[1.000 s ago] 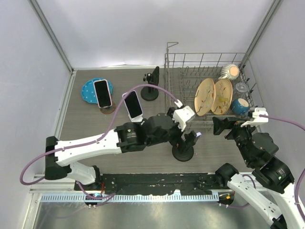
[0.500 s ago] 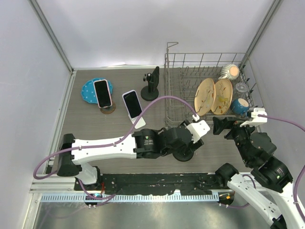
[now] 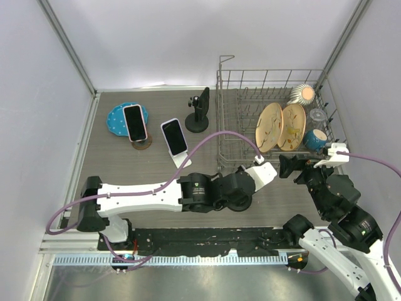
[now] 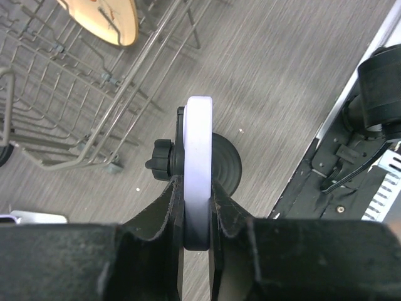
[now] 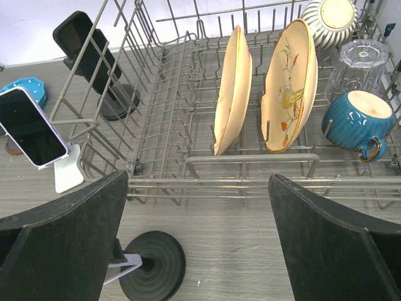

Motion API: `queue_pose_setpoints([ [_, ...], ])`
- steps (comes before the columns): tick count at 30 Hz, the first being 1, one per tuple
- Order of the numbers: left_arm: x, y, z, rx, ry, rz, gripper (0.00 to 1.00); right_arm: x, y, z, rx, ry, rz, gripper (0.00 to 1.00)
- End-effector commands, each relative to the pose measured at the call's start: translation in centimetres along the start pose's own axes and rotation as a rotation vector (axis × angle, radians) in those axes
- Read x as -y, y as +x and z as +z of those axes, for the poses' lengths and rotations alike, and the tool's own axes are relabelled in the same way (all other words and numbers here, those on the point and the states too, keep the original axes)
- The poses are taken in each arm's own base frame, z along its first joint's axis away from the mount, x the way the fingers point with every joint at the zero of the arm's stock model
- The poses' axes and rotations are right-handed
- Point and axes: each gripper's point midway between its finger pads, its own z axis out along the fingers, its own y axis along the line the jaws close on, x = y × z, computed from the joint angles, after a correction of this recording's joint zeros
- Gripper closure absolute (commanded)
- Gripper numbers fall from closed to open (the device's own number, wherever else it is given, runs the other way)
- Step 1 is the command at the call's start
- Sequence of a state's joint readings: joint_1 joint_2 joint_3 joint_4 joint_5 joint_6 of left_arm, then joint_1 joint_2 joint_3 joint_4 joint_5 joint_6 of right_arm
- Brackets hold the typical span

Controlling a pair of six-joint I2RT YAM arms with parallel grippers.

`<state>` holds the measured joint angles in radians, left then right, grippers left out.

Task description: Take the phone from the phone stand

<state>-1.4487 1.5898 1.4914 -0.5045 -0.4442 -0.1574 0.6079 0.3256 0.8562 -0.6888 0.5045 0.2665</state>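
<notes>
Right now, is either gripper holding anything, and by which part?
The left gripper pinches the phone by its thin edge, one finger on each face, on its stand. The right gripper is open and empty.

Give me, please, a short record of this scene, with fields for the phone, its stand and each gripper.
phone: white-edged, upright, seen edge-on from the left wrist
phone stand: black, round base; phone not yet lifted off it
left gripper: shut on the phone, one finger against each face
right gripper: open, empty, facing the dish rack
other phones: two, propped on stands at the table's far left
</notes>
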Motion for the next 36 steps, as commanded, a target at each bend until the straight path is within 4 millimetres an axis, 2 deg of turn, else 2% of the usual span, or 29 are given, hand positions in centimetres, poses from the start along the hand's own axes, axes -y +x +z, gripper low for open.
queue_pose_setpoints([
  [1,-4.5,-1.9,-4.3,0.073,-0.153,-0.014,1.00,-0.4,-0.9,0.1,0.034,-0.011,0.030,0.01],
  [6,-9.0,-0.4,-6.8,0.067,-0.311,-0.035,1.00,-1.1,-0.4,0.5,0.007,-0.035,0.010,0.00],
  [8,-11.2,0.1,-7.7,0.072,-0.357,-0.093,1.00,-1.6,0.1,0.8,-0.018,-0.055,-0.006,0.00],
  [10,-13.5,1.3,-7.9,0.061,-0.414,-0.147,1.00,-2.1,0.2,1.0,-0.026,-0.082,-0.015,0.00],
  [14,-16.1,2.8,-8.1,0.079,-0.459,-0.313,1.00,-3.8,1.2,2.1,-0.076,-0.140,-0.038,0.00],
  [19,-17.1,3.7,-7.4,0.081,-0.502,-0.413,1.00,-5.8,2.0,3.5,-0.131,-0.195,-0.059,0.00],
  [24,-17.1,3.3,-7.6,0.086,-0.499,-0.522,1.00,-7.0,2.3,4.7,-0.159,-0.219,-0.069,0.00],
  [32,-16.8,2.5,-9.2,0.077,-0.471,-0.590,1.00,-7.4,2.1,4.7,-0.144,-0.238,-0.049,0.01],
  [36,-16.6,2.9,-9.3,0.054,-0.473,-0.607,1.00,-7.7,2.3,4.5,-0.150,-0.252,-0.036,0.01],
])
